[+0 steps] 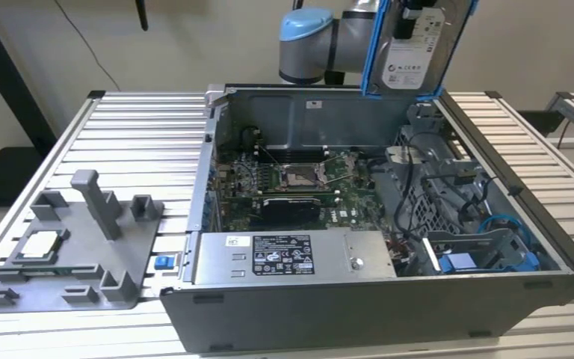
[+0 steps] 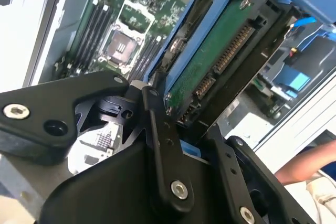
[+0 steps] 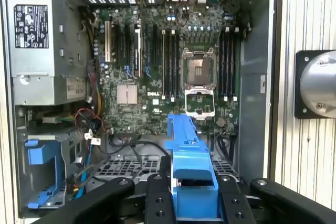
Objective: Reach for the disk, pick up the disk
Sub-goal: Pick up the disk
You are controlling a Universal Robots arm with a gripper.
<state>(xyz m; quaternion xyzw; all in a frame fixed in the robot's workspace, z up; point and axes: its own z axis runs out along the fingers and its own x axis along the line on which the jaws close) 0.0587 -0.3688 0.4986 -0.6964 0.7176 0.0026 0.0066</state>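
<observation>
Disk: the flat silver metal hard drive with a white label, framed in a bright blue plastic bracket, hangs at the top centre-right of the exterior view, clear above the rear wall of the case. It is held edge-down, near vertical, consistent with a grip on its upper end.
Pincer: the black two-fingered pincer is clamped on the blue bracket, one finger on each side, at the bottom centre of the first wrist view. In the second wrist view the drive's green circuit board and connector edge run from centre toward the upper right, lodged between the black finger links.
Task state: judged complete as to lifting; the disk is off its seat and carried by the arm.
Case: the open grey metal computer case lies on its side at the centre of the exterior view, so its interior faces upward for access.
Bay: a blue plastic bay inside the case, lower right of the exterior view, stands vacant.
Motherboard: the green motherboard with bare processor socket lies below and to the left of the held disk in the exterior view.
Fixture: a grey moulded holder carrying a small square silver chip sits at lower left on the slatted aluminium tabletop, well apart from the case.
</observation>
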